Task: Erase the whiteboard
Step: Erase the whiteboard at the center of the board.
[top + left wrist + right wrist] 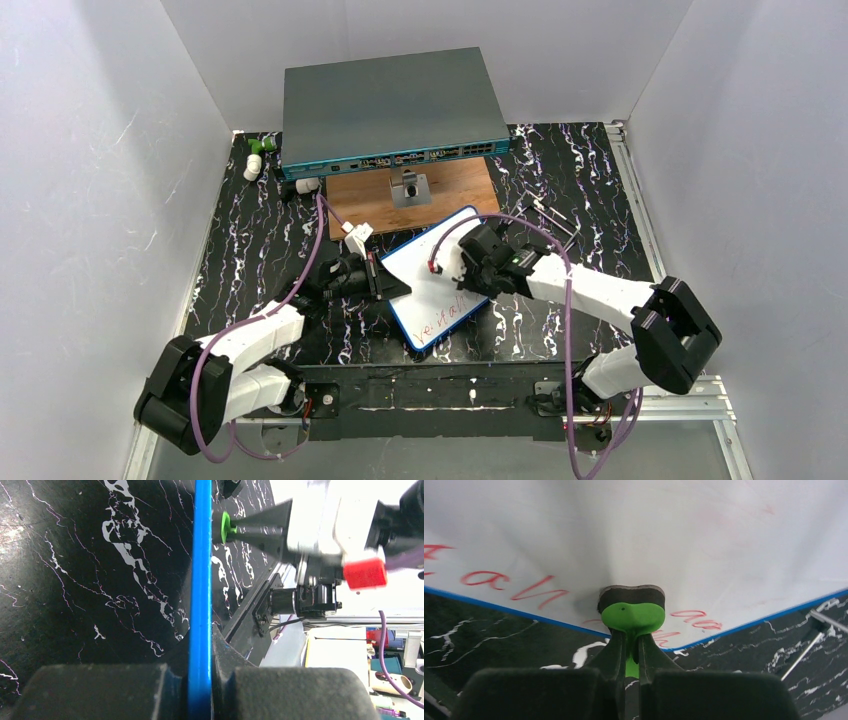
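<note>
Small rectangular whiteboard, thin blue frame, red handwriting: mid black marbled table, edge clamped by left gripper, evidently to steady it. Green dark-padded eraser: pinched by right gripper, pressed onto writing.

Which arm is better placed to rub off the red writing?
Right: the right gripper holds the green eraser on the whiteboard near the writing; the left gripper clamps the board's blue edge.

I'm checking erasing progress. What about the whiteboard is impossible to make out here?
Top view: the red handwriting is only partly readable; the right gripper hides the whiteboard's right side.
Right wrist view: frame edges cut the words; the green eraser covers some.
Left wrist view: only its blue edge shows, clamped in the left gripper; the face is unseen.
</note>
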